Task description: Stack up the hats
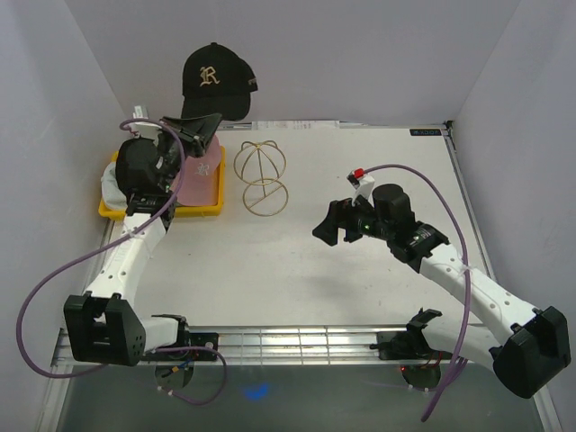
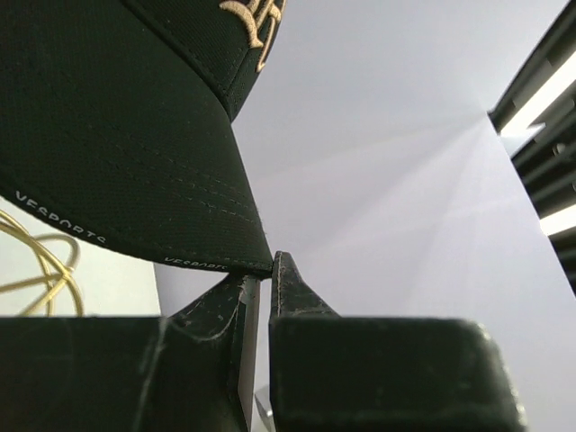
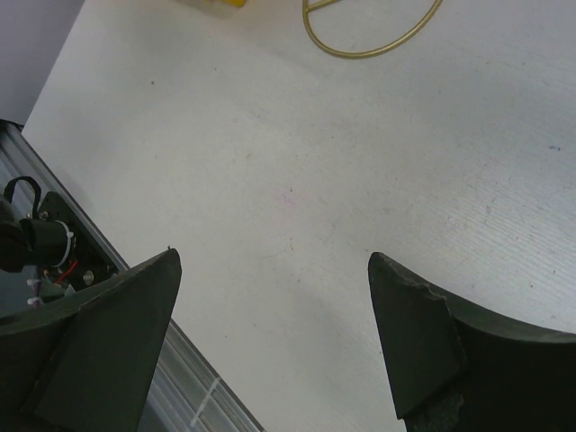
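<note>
A black cap (image 1: pixel 216 79) with a gold letter logo hangs in the air above the back left of the table. My left gripper (image 1: pixel 207 121) is shut on the edge of its brim. In the left wrist view the brim (image 2: pixel 117 153) fills the upper left, and the gripper (image 2: pixel 267 266) pinches its corner. A pink cap (image 1: pixel 200 173) lies in the yellow tray (image 1: pixel 205 210), just below the left gripper. Pale fabric (image 1: pixel 112 183) shows at the tray's left end, partly hidden by the arm. My right gripper (image 1: pixel 331 225) is open and empty over the table's middle right; the right wrist view shows it (image 3: pixel 272 259) above bare table.
A gold wire dome stand (image 1: pixel 261 176) is on the table right of the tray; its base ring (image 3: pixel 373 36) shows at the top of the right wrist view. White walls enclose the table at the back and both sides. A metal rail (image 1: pixel 297 340) runs along the near edge.
</note>
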